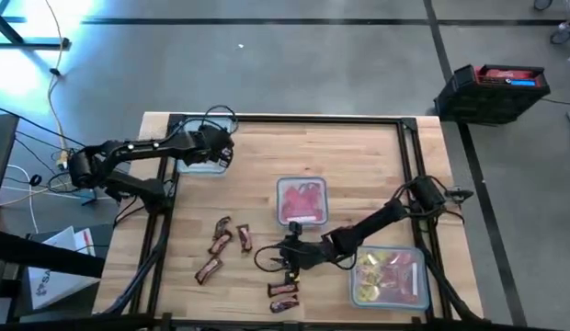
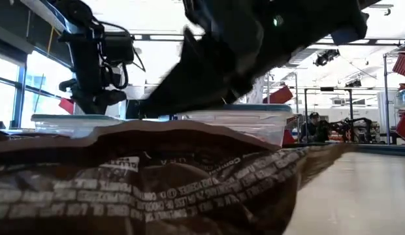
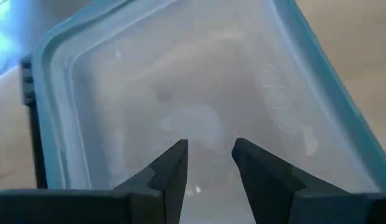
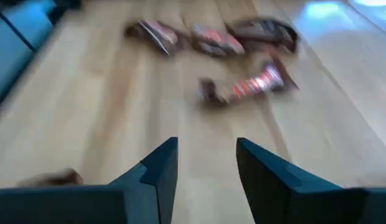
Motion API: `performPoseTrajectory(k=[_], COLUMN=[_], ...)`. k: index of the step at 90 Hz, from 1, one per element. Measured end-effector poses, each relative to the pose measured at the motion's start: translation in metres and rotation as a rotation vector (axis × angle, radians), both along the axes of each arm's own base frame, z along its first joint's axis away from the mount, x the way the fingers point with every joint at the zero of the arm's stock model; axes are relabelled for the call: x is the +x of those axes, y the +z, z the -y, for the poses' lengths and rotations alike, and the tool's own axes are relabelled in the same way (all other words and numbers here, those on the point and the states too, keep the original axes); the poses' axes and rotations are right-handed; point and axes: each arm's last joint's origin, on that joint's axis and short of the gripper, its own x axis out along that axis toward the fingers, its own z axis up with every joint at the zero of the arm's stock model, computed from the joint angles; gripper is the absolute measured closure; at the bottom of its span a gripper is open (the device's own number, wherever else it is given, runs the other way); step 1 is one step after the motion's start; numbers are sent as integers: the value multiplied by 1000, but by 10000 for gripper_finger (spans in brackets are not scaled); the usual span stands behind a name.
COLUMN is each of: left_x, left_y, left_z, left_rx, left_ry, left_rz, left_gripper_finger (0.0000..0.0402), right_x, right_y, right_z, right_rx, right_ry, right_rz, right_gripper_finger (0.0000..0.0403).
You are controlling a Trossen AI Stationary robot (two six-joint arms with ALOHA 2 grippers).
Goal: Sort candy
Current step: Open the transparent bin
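Several dark brown mini bars of candy lie loose on the wooden table: one group [image 1: 221, 241] at front left and two [image 1: 283, 296] near the front edge. In the right wrist view they [image 4: 249, 84] lie ahead of my right gripper [image 4: 207, 152], which is open, low over bare wood, with nothing between its fingers. In the high view that gripper [image 1: 278, 259] is between the two groups. My left gripper [image 3: 210, 155] is open above an empty clear container [image 3: 199, 93] at the far left [image 1: 204, 162]. One brown wrapper [image 2: 144, 183] fills the front of the low view.
A clear container [image 1: 302, 202] of red candy stands mid-table. Another [image 1: 388, 276], holding yellow and red candy, stands at the front right under my right arm. A black crate [image 1: 492, 90] sits on the floor beyond the table's far right corner.
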Motion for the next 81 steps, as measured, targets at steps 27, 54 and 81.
performPoseTrajectory(k=[27,54,81], left_x=[11,34,43], left_y=[7,12,17], left_z=[60,115,146], left_rx=[-103,-110,-72], left_ry=[-131,-495,-917], left_rz=[115,298,309], left_gripper_finger=[275,275,275], right_x=[-25,-35,-13], right_y=[1,11,19], right_z=[29,101,91], right_rx=[-154,-303,-160], right_ry=[-192,-555,-336], right_rz=[-293,-433,-307], right_gripper_finger=[270,270,269])
